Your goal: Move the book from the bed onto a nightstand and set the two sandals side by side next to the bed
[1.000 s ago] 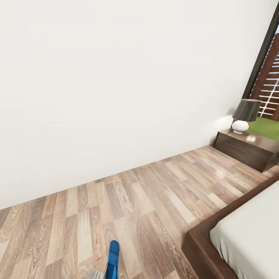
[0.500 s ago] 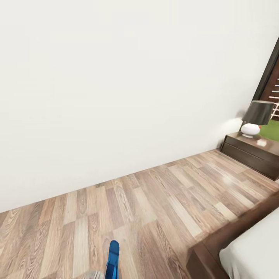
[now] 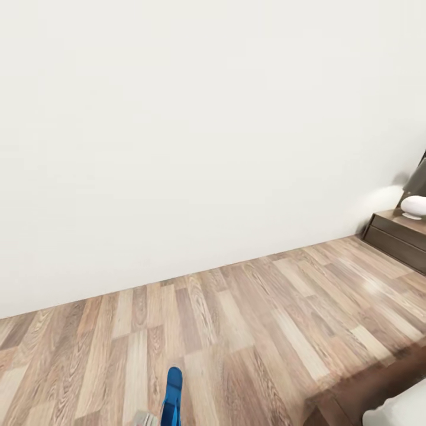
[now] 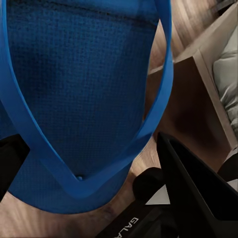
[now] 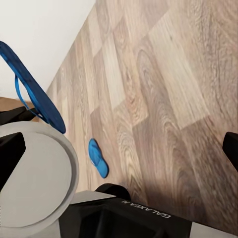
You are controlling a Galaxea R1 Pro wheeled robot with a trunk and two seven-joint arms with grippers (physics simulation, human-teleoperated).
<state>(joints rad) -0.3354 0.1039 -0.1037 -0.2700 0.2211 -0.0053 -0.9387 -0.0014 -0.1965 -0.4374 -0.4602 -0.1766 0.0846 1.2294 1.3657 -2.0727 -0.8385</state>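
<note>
Head view: a plain white wall takes up most of the bedroom scene, meeting a light-brown wood-plank floor whose boards run toward the wall. In the far right corner, a low dark reddish-brown nightstand stands against the wall, carrying a lamp with a white rounded base and a dark shade cut off by the picture's edge. At the lower right, the dark-brown corner of the bed frame juts in, with a sliver of light-grey mattress above it. At the bottom edge, a bright-blue sandal rises edge-on — held up off the floor. The left wrist view shows that sandal close up, its textured blue sole and thong strap between the left gripper's black fingers, which are closed on it; wood planks and the bed frame's corner lie beyond. The right wrist view looks down on the plank floor, where the second blue sandal lies flat by itself, well apart from the held one, seen there in thin profile against the white wall. The right gripper's dark fingertips sit far apart at the picture's sides with nothing between them — spread and not gripping anything.
</note>
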